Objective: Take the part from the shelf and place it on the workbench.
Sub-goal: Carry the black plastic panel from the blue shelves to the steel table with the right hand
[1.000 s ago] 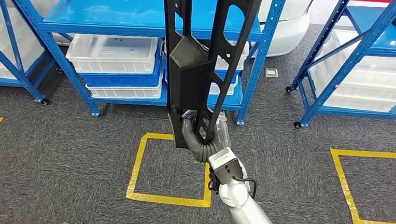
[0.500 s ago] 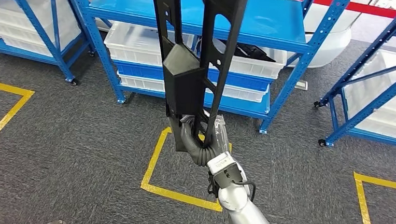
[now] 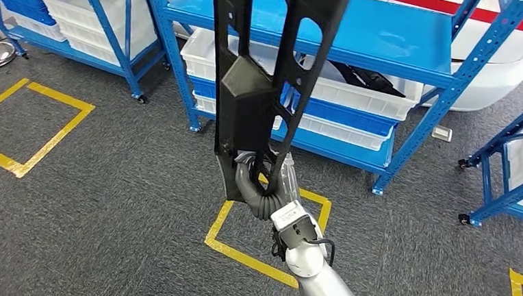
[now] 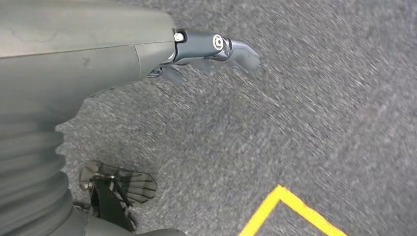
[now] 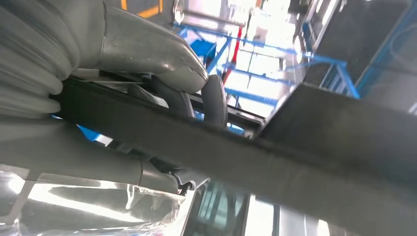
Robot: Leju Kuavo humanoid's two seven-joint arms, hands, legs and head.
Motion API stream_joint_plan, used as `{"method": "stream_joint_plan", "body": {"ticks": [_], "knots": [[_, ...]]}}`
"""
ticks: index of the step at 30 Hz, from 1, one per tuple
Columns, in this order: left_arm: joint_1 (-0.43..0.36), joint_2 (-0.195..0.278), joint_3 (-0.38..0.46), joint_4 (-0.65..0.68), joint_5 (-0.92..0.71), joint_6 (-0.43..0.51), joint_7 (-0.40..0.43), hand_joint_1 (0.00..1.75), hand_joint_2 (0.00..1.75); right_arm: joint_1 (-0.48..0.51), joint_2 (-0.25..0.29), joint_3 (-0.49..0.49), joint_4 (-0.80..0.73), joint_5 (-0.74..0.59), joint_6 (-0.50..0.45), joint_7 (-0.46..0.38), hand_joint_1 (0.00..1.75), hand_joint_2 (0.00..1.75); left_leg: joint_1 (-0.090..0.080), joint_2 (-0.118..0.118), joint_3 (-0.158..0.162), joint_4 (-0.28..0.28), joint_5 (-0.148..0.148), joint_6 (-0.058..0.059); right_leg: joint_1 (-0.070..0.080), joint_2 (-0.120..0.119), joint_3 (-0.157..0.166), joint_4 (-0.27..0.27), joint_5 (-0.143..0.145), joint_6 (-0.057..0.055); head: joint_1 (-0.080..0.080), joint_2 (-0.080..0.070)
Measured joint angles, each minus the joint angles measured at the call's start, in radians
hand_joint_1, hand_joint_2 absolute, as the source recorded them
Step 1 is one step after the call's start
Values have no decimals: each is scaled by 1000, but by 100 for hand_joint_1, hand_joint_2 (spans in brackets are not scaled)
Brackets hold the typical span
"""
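The right hand (image 3: 260, 182) has its fingers (image 5: 214, 101) wrapped tight around the lower end of the long black part (image 3: 264, 66), which stands upright above them. The left hand (image 4: 211, 49) hangs holding nothing, fingers loosely extended. Behind the part stands the blue shelf (image 3: 389, 39). Carrying it well means keeping that tall part vertical and clear of the racking while turning.

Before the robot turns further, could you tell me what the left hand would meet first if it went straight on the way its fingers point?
Probably only the grey carpeted floor: the left hand hangs open above it, though the distance is unclear.
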Motion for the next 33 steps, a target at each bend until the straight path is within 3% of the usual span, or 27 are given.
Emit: {"method": "stream_joint_plan", "body": {"ticks": [1,2,3,5,7,8,10,12,14,16,17,18,20,21,23,25,27,29,31,32,33], "knots": [[0,0,1,0,0,3,1,0,175,0,0,0,2,-1,3,-1,175,175,4,5,-20,40,-11,-3,2,-13,0,0,-1,-2,0,0],[0,0,2,0,1,4,2,0,175,0,0,0,4,-2,8,-1,175,175,6,9,-19,38,-1,-5,3,-26,1,0,-3,-2,0,0],[1,0,3,0,1,5,3,0,175,0,1,0,6,-4,12,-2,175,175,8,14,1,2,23,-5,5,-39,3,1,-5,-1,0,0],[0,1,7,0,2,6,1,0,175,-2,4,0,9,-9,19,-4,175,175,4,47,82,-140,82,2,8,-59,9,0,-11,3,0,0],[-2,2,11,0,2,6,-2,0,175,-6,7,0,12,-14,25,-7,175,175,-6,74,131,-228,106,15,17,-75,14,-1,-15,10,1,0],[-3,3,14,0,2,6,-3,0,175,-8,8,0,14,-16,27,-9,175,175,-11,75,136,-239,104,21,20,-85,16,-3,-17,14,1,0],[-2,3,17,0,2,9,-4,0,175,-11,10,0,18,-18,28,-11,175,175,-10,53,137,-249,110,34,22,-95,18,-4,-22,23,1,0],[-2,2,19,0,4,9,-5,0,175,-13,12,1,20,-19,28,-14,175,175,-5,30,144,-266,121,48,20,-52,0,37,-48,25,3,0],[-5,0,21,0,12,4,-7,0,175,-12,9,1,23,-21,28,-17,175,175,-3,5,145,-272,127,55,14,2,-59,163,-105,17,9,0],[-5,0,23,0,19,-2,-9,0,175,-7,2,1,29,-24,28,-18,175,175,-3,-26,143,-272,128,55,9,16,-125,293,-148,19,12,0],[-4,0,25,0,20,-3,-9,0,175,-5,0,1,32,-25,28,-18,175,175,-3,-43,143,-271,128,55,5,18,-137,309,-145,27,12,0],[-3,-1,27,0,21,-5,-9,0,175,-4,-2,1,34,-25,27,-18,175,175,-2,-59,143,-270,128,54,2,20,-127,280,-124,39,12,0],[-3,-2,29,0,21,-6,-9,0,175,-4,-4,1,36,-25,27,-19,175,175,1,-92,142,-261,124,45,-10,47,-66,138,-60,62,13,0],[-3,-2,30,0,21,-6,-9,0,175,-4,-4,1,37,-25,27,-19,175,175,1,-106,137,-252,121,39,-14,63,-37,77,-36,66,14,0],[-1,-2,33,0,21,-6,-10,0,175,-4,-4,2,39,-26,27,-19,175,175,0,-126,125,-241,118,26,-14,78,-16,29,-18,57,14,0],[4,-1,37,0,21,-6,-10,0,175,-3,-2,2,40,-26,27,-19,175,175,4,-135,116,-238,120,17,-11,59,-17,32,-14,42,13,0],[8,-1,41,0,24,-8,-12,0,175,-4,1,2,40,-26,27,-19,175,175,5,-89,101,-205,101,9,-12,40,-14,31,-12,28,7,0],[6,0,44,0,30,-13,-15,0,175,-4,4,1,40,-26,27,-20,175,175,4,-18,47,-92,44,3,-5,18,-12,30,-14,15,0,0],[5,1,46,0,31,-22,-17,0,175,-1,4,1,40,-27,25,-20,175,175,6,7,-22,43,-10,1,5,-9,-12,31,-18,8,-3,0],[5,1,46,0,30,-28,-17,0,175,0,4,1,41,-27,24,-21,175,175,6,9,-37,69,-12,3,9,-22,-11,31,-20,5,-3,0],[6,1,46,0,29,-36,-17,0,175,0,4,1,41,-27,24,-21,175,175,5,11,-30,55,5,7,14,-35,-10,31,-21,3,-3,0]]}}
